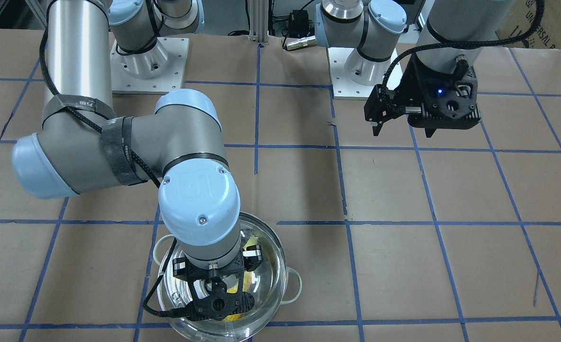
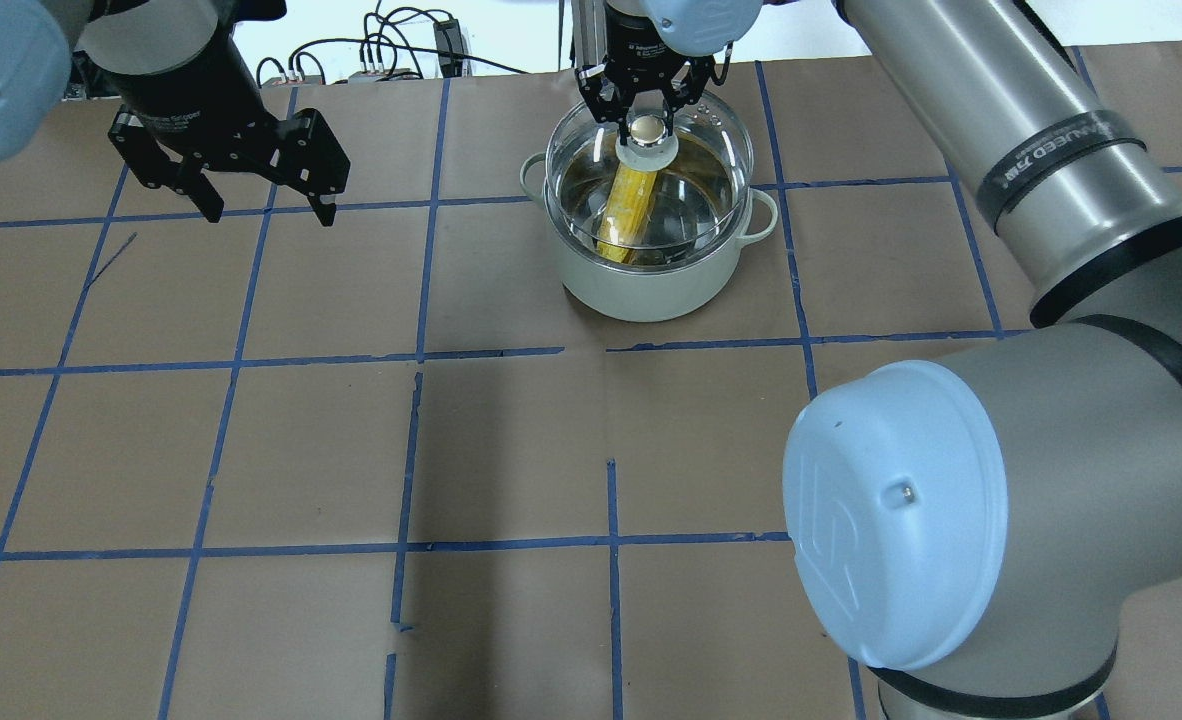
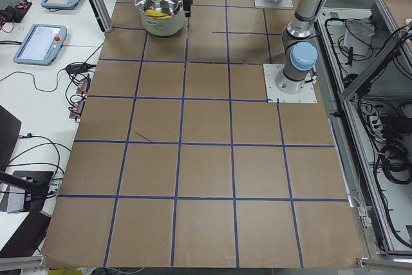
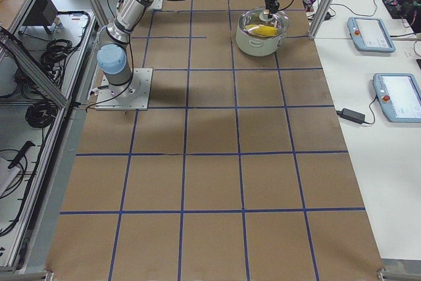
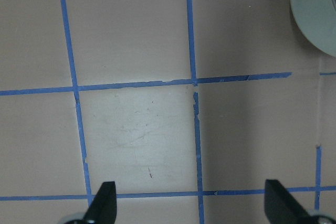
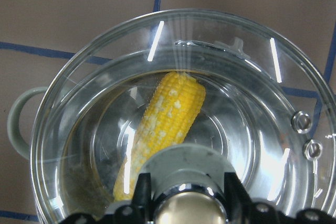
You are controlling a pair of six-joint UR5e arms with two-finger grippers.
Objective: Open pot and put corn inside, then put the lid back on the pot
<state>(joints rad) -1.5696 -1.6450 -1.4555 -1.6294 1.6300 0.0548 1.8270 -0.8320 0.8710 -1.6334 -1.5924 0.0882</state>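
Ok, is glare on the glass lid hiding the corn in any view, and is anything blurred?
Right wrist view: white glare streaks cross the glass lid, but the corn reads clearly through it; the knob at the bottom edge looks soft. Overhead view: little glare, corn plain through the glass. Front-facing view: no glare problem, but the right arm blocks most of the lid.

The bench (image 2: 511, 440) is papered brown and gridded with blue tape (image 2: 612, 600). From the right end, a white desk (image 4: 401, 182) with two pendants (image 4: 400, 97) lies at 3 o'clock, metal framing (image 4: 39, 74) at 9 o'clock.
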